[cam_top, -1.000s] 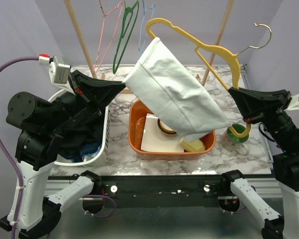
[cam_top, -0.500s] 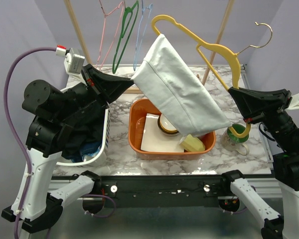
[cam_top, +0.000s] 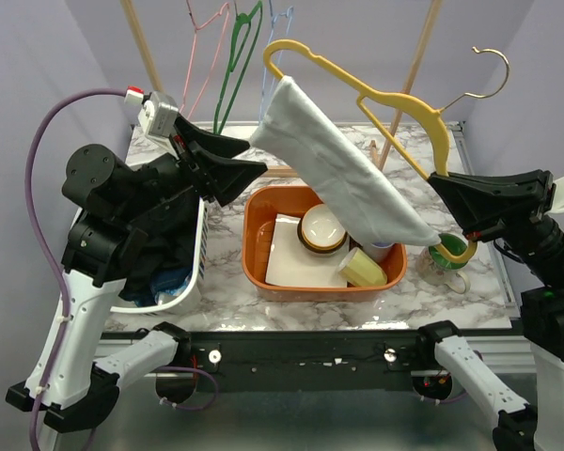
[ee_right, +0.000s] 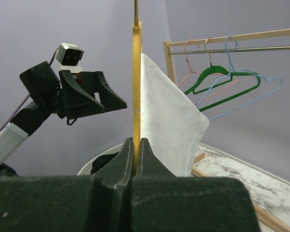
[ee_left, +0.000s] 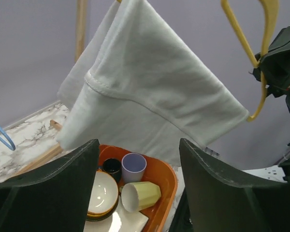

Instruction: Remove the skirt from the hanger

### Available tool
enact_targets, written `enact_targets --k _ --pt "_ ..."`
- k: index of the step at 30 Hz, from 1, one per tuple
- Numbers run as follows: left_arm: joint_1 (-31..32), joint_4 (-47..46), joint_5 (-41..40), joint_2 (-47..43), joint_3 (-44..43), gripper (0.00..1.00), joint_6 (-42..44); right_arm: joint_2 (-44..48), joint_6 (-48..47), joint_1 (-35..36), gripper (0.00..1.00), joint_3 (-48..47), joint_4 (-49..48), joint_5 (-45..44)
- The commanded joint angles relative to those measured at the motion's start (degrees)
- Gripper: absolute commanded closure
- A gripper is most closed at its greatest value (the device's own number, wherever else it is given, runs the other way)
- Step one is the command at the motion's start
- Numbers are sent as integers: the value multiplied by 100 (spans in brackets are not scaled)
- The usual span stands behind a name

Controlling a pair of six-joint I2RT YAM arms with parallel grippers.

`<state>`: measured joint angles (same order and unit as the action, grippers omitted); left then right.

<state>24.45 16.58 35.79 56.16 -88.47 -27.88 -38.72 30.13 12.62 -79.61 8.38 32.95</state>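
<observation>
A white skirt [cam_top: 343,174] hangs draped over one arm of a yellow hanger [cam_top: 395,99], held tilted in the air above the orange tub. My right gripper [cam_top: 439,194] is shut on the hanger's lower end, and the yellow bar [ee_right: 136,72] rises straight out of the right gripper [ee_right: 136,143] with the skirt [ee_right: 169,125] beside it. My left gripper [cam_top: 256,155] is open at the skirt's upper left corner. In the left wrist view the skirt [ee_left: 150,87] hangs just beyond the left gripper [ee_left: 139,145], with nothing between its fingers.
Below the skirt an orange tub [cam_top: 263,272] holds a bowl [cam_top: 321,228], cups and a white sheet. A white laundry basket [cam_top: 195,268] with dark clothes is at the left. Pink, green and blue hangers [cam_top: 237,66] hang on a wooden rack behind. A green item [cam_top: 444,254] lies at the right.
My left gripper has opened and let go of the skirt's edge after moving down and to the right. The skirt now hangs narrower on the hanger. The right gripper has kept its hold.
</observation>
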Motion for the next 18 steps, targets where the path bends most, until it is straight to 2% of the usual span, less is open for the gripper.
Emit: enact_targets --k 1,6,18 --pt "-1 91 7 158 -135 20 388 -188 195 -32 99 -291 -521 730" --pt "-1 4 297 316 -172 15 380 -276 283 -32 99 -265 -601 871" --pt "-1 600 -370 369 -531 7 1425 -329 257 -40 99 -177 -601 1108"
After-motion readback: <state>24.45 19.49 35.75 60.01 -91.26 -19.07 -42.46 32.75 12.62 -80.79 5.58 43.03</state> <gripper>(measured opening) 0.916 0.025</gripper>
